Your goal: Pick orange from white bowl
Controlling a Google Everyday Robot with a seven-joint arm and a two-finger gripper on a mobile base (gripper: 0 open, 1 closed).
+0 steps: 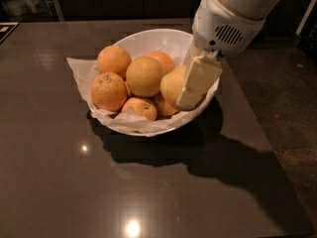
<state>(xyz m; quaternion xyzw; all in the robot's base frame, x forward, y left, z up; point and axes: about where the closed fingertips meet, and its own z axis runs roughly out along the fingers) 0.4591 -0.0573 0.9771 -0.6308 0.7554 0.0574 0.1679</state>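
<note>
The white bowl [148, 32] sits on the dark table, lined with crumpled white paper [80, 69] and holding several fruits. My gripper [183, 94] reaches down into its right side from the upper right. It is shut on the orange [170, 86], a large pale yellow-orange fruit. One pale finger [199, 78] lies across the orange's front right; the other is hidden behind it. The orange sits slightly raised above the fruits beside it.
A duller tan-yellow fruit [144, 76] lies in the bowl's middle. Deeper orange speckled fruits [108, 90] fill the left and front. The table's right edge [247, 113] runs just right of the bowl, with floor [290, 108] beyond. My arm's shadow falls on the table at front right.
</note>
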